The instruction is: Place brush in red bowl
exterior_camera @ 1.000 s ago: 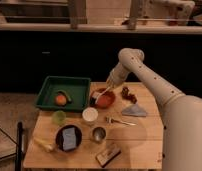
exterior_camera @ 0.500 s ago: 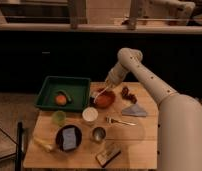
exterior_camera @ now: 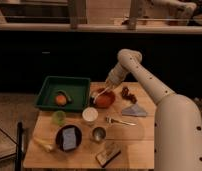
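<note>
The red bowl (exterior_camera: 106,99) stands at the back middle of the wooden table (exterior_camera: 134,142). My gripper (exterior_camera: 108,87) hangs just over the bowl's back rim and is opening to let go of the brush (exterior_camera: 99,95). The brush's white handle slants down and to the left from the gripper, over the bowl's left side. Its low end is at or near the bowl's left rim; I cannot tell whether it touches. The dark bristle head is at the low end.
A green tray (exterior_camera: 49,92) holding an orange item sits left of the bowl. In front of it stand a green cup (exterior_camera: 58,117), a white cup (exterior_camera: 90,115), a metal cup (exterior_camera: 98,133) and a dark bowl with a blue item (exterior_camera: 69,138). A fork (exterior_camera: 119,121), a grey cloth (exterior_camera: 134,110) and a block (exterior_camera: 108,154) lie to the right and front.
My gripper has come down and slightly left with the brush, closer to the red bowl. The other things have not moved.
</note>
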Robot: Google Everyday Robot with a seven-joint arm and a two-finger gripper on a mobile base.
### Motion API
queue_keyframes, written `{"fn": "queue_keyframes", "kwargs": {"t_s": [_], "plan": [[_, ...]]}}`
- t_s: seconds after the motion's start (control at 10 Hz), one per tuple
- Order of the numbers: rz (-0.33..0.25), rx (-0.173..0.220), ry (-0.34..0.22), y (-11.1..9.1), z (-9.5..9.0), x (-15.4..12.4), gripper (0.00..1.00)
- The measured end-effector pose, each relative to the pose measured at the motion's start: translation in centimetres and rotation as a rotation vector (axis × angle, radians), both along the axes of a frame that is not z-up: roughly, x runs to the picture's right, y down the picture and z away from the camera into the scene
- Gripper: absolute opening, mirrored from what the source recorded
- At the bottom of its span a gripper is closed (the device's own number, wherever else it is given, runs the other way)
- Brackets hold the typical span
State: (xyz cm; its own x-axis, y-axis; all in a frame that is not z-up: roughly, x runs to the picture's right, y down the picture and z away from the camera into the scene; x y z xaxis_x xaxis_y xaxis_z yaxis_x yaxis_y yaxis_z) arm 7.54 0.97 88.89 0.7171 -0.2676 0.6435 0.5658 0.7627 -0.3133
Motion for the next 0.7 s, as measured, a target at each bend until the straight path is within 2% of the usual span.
{"fn": "queue_keyframes", "kwargs": {"t_s": [0.1, 0.2, 0.7], "plan": [[0.002, -0.005, -0.001, 0.07, 0.12, -0.03, 0.74], [0.003, -0.009, -0.001, 0.12, 0.22, -0.07, 0.79], [-0.006, -0.024, -0.008, 0.28, 0.54, -0.54, 0.80]]}}
